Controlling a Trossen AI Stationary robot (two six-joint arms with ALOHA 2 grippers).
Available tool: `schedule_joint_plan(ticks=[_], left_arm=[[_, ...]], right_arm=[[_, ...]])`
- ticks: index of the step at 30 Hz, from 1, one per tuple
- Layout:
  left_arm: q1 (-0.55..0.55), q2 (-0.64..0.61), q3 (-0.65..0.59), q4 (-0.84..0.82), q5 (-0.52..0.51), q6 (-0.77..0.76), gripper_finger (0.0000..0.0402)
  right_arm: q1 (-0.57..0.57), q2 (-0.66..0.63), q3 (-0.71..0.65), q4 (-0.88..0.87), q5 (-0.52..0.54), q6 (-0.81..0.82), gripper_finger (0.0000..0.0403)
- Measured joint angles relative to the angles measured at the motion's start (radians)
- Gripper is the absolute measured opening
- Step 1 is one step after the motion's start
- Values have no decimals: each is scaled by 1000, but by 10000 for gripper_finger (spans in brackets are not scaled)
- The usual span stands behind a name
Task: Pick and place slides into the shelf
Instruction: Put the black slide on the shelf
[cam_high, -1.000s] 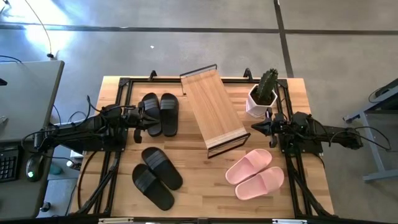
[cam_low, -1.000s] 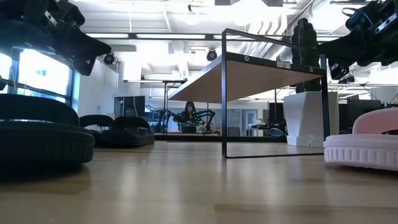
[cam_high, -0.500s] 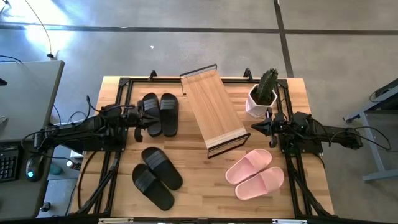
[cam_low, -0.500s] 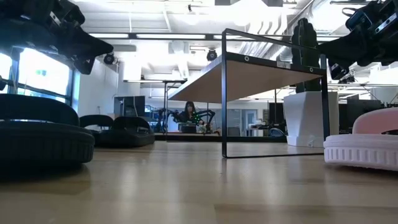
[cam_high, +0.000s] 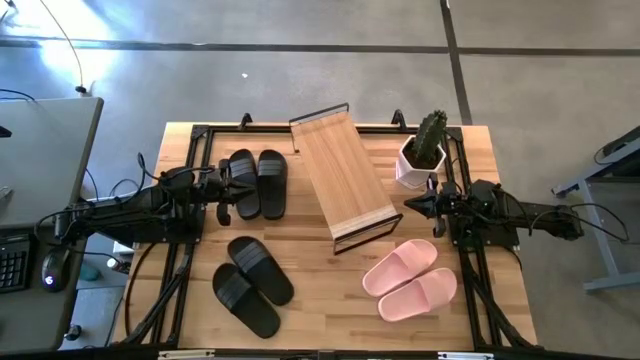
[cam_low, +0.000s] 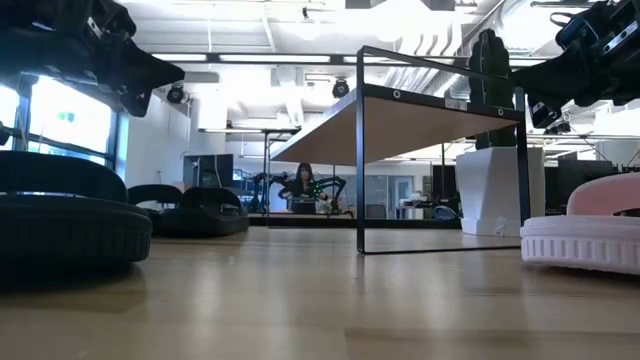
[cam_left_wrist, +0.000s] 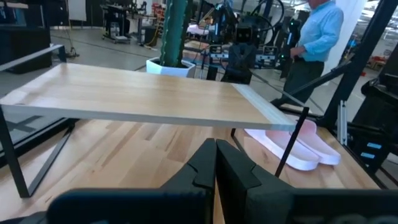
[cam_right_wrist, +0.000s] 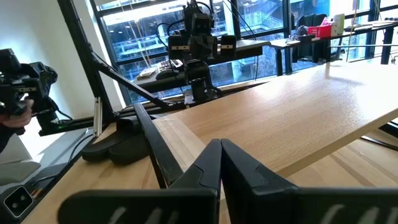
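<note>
L gripper hangs w/ jaws together just beside the far black pair, nothing held; R gripper also pinched empty, between the shelf and cactus pot, pink pair below-beside it. No slide is on the shelf yet. For a clean pick, I'd part L's jaws first, drop over the nearest strap, pinch across it mid-span, then lift clear of its mate before swinging to the slats ahead.

High cam overhead, low cam table-level; both show shelf.
</note>
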Motion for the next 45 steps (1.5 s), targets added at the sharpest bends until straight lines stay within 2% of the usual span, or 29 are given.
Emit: schedule_joint_plan(ticks=[6, 10, 13, 17, 21, 25, 35, 38, 41, 45], left_arm=[[0, 2, 0, 4, 0, -99, 1], [0, 4, 1, 108, 14, -119, 1], [0, 5, 60, 164, 17, -59, 1], [-1, 8, 194, 91, -63, 29, 1], [0, 80, 384, -125, -184, 98, 1], [0, 229, 588, -390, -289, 94, 1], [0, 774, 1045, -1087, -359, 79, 1], [0, 934, 1121, -1271, -464, 85, 1], [0, 1065, 1139, -1400, -576, 60, 1], [0, 1175, 1118, -1470, -641, -13, 1]], right_arm=[[0, 0, 0, 0, 0, 8, 0], [0, 0, 0, 0, 0, 8, 0], [0, 0, 0, 0, 0, 8, 0], [0, 0, 0, 0, 0, 7, 0], [0, 0, 0, 0, 0, 8, 0], [0, 0, 0, 0, 0, 8, 0], [0, 0, 0, 1, -8, 9, 0], [0, 0, 0, 1, -8, 11, 0], [0, 0, 0, 1, -8, 65, 0], [0, 0, 0, 0, -8, 92, 0]])
